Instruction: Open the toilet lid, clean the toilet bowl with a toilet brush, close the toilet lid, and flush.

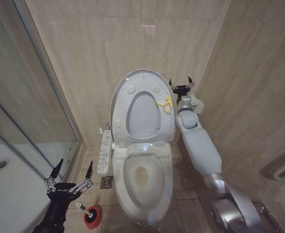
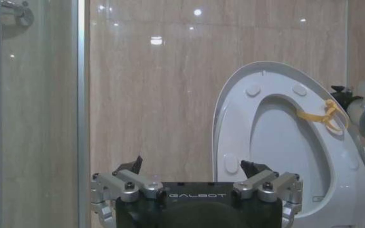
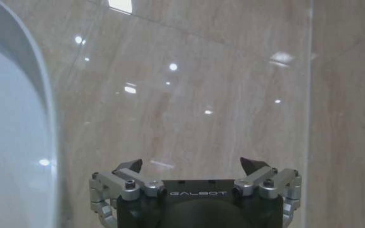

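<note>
Nearest the robot, in the air to the left of the toilet bowl (image 1: 143,180), the left tool (image 1: 71,178) points forward with its fingers spread wide and nothing between them. Just below it stands the toilet brush (image 1: 84,209), its white handle rising at a slant out of the small red holder (image 1: 92,217); the tool is keeping still, while the right arm moves beside the raised seat and lid. A white control panel (image 1: 104,152) runs along the bowl's left side, and the glass shower screen (image 1: 30,121) stands further left of that.

Directly ahead, the bowl lies uncovered, a yellowish stain at its bottom, so brushing is not yet done. Behind the bowl, the ring-shaped seat (image 1: 142,115) and the toilet lid (image 1: 141,74) both stand upright against the tiled wall (image 1: 108,43), with a yellow loop (image 1: 165,103) dangling on the seat's right side, likely a pull for lifting.

Farthest back, to the right of the raised lid, the right tool (image 1: 181,83) is held high near the wall, fingers wide apart and empty, close beside the lid's edge without touching it.
</note>
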You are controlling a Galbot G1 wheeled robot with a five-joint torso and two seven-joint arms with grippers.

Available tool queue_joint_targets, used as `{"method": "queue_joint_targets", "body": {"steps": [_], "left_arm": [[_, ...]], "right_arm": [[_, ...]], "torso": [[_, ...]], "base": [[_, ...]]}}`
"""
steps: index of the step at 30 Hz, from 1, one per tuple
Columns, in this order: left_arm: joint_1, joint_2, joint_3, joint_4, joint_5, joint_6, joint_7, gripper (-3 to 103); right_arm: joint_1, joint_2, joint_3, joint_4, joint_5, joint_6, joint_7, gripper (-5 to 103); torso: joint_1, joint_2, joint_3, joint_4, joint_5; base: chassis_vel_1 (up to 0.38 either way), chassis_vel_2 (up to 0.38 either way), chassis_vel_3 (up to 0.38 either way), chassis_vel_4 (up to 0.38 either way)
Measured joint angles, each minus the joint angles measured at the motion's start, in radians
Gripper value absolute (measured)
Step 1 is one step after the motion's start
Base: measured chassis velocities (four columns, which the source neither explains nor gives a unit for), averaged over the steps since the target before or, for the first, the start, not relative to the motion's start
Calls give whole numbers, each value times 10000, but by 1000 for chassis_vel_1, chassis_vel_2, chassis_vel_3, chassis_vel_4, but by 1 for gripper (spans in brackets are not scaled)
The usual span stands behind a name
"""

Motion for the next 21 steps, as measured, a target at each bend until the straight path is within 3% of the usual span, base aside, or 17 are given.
{"method": "queue_joint_targets", "body": {"steps": [3, 5, 7, 12, 18, 21], "left_arm": [[0, 0, 0, 1, 0, 0, 0, 100], [0, 0, 0, 0, 0, 0, 0, 100], [1, 0, 0, 0, 0, 0, 0, 100], [1, 0, 1, 0, 0, 0, 1, 100], [1, 1, 1, 0, 0, 0, 1, 100], [0, 1, 0, 0, 0, 0, 0, 100]], "right_arm": [[-151, -161, -196, 371, 452, -325, -4, 100], [-1068, -668, -582, 1681, 1440, -1204, 7, 100], [-1464, -883, -644, 2268, 1806, -1537, 44, 100], [-2645, -1464, -752, 4173, 2866, -2451, 383, 100], [-4373, -2159, -121, 6799, 4016, -3235, 931, 100], [-5569, -2449, 445, 7980, 4600, -3629, 1206, 100]], "torso": [[1, 0, 1, -5, 2], [-1, 0, -1, -12, 5], [-1, 1, -2, -15, 4], [-2, 0, 0, -4, 8], [-2, 0, -1, 15, 5], [-2, 1, -1, 11, 3]], "base": [[0, 0, 0, 0], [0, 0, 0, 0], [0, 0, 0, 0], [0, 0, 0, 0], [0, 0, 0, 0], [0, 0, 0, 0]]}}
